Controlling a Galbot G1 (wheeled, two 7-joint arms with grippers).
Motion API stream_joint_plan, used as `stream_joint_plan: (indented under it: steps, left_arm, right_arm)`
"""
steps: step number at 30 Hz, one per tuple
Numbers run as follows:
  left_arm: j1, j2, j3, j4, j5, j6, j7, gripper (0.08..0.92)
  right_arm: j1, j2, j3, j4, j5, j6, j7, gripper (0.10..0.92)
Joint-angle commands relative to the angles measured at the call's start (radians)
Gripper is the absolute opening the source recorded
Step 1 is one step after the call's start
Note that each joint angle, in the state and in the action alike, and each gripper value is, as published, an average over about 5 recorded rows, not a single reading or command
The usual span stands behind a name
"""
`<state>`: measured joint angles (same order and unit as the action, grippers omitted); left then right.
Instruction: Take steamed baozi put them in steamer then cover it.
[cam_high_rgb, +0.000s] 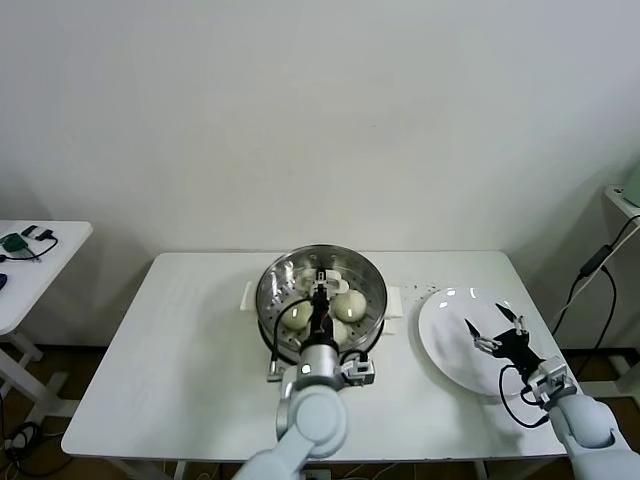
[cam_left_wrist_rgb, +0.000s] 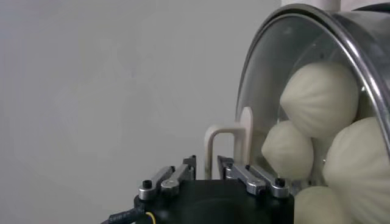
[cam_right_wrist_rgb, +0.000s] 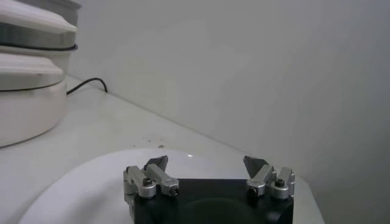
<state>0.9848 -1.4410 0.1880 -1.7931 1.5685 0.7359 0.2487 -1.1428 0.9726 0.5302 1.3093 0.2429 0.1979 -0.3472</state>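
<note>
Steamer (cam_high_rgb: 322, 305) at frame centre on the surface (cam_high_rgb: 180, 360), baozi (cam_high_rgb: 349, 303) inside under the cover (cam_high_rgb: 300, 272), plate (cam_high_rgb: 455, 340) at right

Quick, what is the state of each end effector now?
Left end effector: shut on the lid handle.
Right end effector: open, holding nothing, over the white plate.

A plain white wall (cam_high_rgb: 320, 110) backs a white table (cam_high_rgb: 180, 340). A second white table (cam_high_rgb: 30, 270) stands left; the floor (cam_high_rgb: 40, 370) looks brownish.
</note>
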Motion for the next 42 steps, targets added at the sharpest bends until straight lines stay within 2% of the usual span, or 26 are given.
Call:
stream_joint_plan:
  steps: [1, 6, 13, 15, 20, 26, 29, 36, 39, 42]
  left_arm:
    - [0.043, 0.065, -0.002, -0.155, -0.062, 0.049, 0.006, 0.353]
    - [0.097, 0.116, -0.007, -0.245, -0.103, 0.049, 0.003, 0.5]
    - [0.228, 0.224, -0.073, -0.365, -0.212, 0.024, -0.018, 0.708]
    - [0.282, 0.246, -0.119, -0.391, -0.254, -0.003, -0.058, 0.757]
    - [0.416, 0.285, -0.32, -0.429, -0.428, -0.137, -0.256, 0.82]
    - [0.537, 0.209, -0.614, -0.432, -0.809, -0.4, -0.426, 0.823]
    - [0.588, 0.155, -0.719, -0.43, -1.035, -0.52, -0.477, 0.823]
    - [0.667, 0.022, -0.886, -0.345, -1.476, -0.754, -0.476, 0.823]
    - [0.687, 0.001, -0.909, -0.284, -1.583, -0.808, -0.458, 0.823]
    - [0.702, 0.009, -0.905, -0.225, -1.634, -0.865, -0.448, 0.823]
  right_arm:
    - [0.006, 0.001, -0.004, -0.006, -0.009, -0.01, -0.002, 0.823]
    - [0.01, 0.001, -0.012, -0.002, -0.018, -0.037, 0.006, 0.823]
    - [0.015, -0.005, -0.026, 0.017, -0.051, -0.099, 0.04, 0.823]
    - [0.019, -0.002, -0.028, 0.018, -0.048, -0.1, 0.044, 0.823]
    - [0.003, 0.001, -0.017, 0.053, -0.029, -0.09, 0.048, 0.823]
    - [-0.039, 0.006, 0.006, 0.122, 0.03, -0.087, 0.066, 0.823]
    - [-0.057, 0.01, 0.019, 0.144, 0.048, -0.082, 0.074, 0.823]
    - [-0.097, 0.025, 0.046, 0.175, 0.079, -0.071, 0.077, 0.823]
    - [-0.114, 0.034, 0.057, 0.186, 0.095, -0.069, 0.077, 0.823]
    - [-0.134, 0.039, 0.068, 0.194, 0.111, -0.066, 0.074, 0.823]
